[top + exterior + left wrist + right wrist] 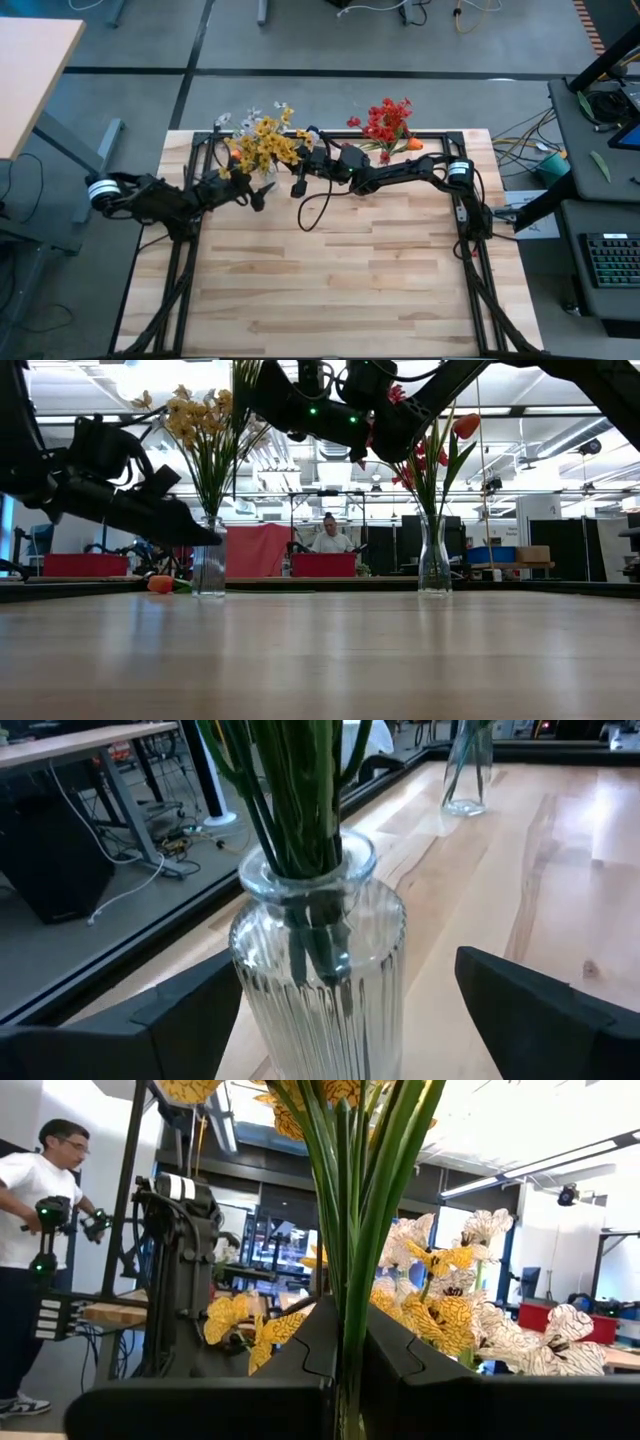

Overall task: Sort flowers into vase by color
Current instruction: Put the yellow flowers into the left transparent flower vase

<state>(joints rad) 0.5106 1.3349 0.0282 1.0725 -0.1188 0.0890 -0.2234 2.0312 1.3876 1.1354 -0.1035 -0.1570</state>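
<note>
Yellow flowers (265, 145) stand with their stems in a ribbed glass vase (320, 990) near the table's far left. Red flowers (388, 120) with an orange tulip (465, 426) stand in a second glass vase (434, 565) to the right. My left gripper (348, 965) is open and low, one finger on each side of the ribbed vase; I cannot tell whether it touches the glass. My right gripper (345, 1350) reaches in from the right at blossom height and is shut on green stems of the yellow bunch. My right gripper pinches a bundle of green stems and leaves (345, 1305) of the yellow flowers between its two fingers. The fingers lie level and across the stems, coming from the table's right. The stems stand upright through the hold, with yellow blossoms (440, 1315) around and beyond it.
An orange blossom (160, 583) lies on the table by the ribbed vase, and another stands in the vase with the red flowers. A black frame (470, 230) borders the table. A person (35, 1230) stands beyond the table; another (328, 538) sits far behind.
</note>
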